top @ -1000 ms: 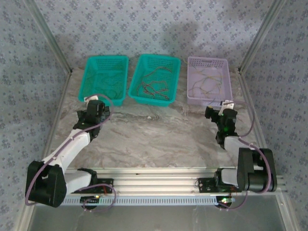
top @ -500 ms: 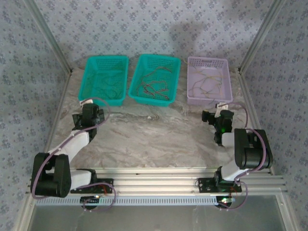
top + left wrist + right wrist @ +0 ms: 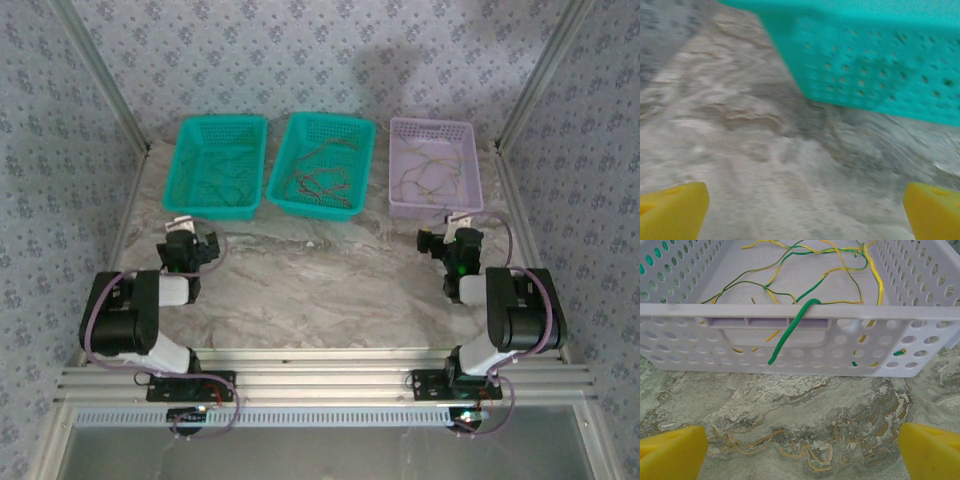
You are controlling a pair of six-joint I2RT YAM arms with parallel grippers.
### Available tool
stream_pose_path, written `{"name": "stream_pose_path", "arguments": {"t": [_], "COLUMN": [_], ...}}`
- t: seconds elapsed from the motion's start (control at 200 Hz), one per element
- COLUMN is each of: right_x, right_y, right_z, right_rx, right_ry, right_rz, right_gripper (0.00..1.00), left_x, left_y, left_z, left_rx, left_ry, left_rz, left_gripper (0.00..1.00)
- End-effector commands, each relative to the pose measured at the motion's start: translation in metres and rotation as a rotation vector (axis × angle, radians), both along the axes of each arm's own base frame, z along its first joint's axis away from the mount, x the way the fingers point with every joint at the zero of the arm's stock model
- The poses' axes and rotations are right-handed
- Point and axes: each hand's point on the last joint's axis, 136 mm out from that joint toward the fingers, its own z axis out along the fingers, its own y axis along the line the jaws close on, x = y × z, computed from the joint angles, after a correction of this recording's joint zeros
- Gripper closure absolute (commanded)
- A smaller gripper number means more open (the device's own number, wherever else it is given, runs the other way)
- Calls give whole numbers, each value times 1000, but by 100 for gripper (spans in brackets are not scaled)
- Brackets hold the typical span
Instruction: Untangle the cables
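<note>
I'm seeing cables (image 3: 318, 185) in all three baskets (image 3: 222, 125) from above; right wrist is showing a green end (image 3: 790, 332) draping over the lilac basket (image 3: 920, 315) rim. I'm holding left claw (image 3: 805, 210) and right claw (image 3: 800, 450) wide apart, empty.

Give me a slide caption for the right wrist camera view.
Open right gripper faces the lavender basket of yellow and green cables, one green cable draped over its near rim.

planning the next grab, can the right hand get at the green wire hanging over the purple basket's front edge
Probably yes: the right hand is open and faces the green wire, with bare table between.
</note>
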Motion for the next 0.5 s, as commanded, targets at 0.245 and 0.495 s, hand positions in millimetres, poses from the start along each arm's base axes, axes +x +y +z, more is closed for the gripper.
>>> {"name": "stream_pose_path", "arguments": {"t": [0.245, 0.495], "right_x": [7, 7], "right_y": [-1, -1], "right_z": [13, 13], "right_rx": [-32, -32], "right_ry": [-36, -35], "right_rz": [2, 1], "right_gripper": [0, 0], "left_x": [18, 18], "left_y": [-5, -4], "left_z": [34, 33], "left_rx": [27, 17], "left_ry": [-142, -138], "left_rz": [-23, -29], "left_gripper": [0, 0]}}
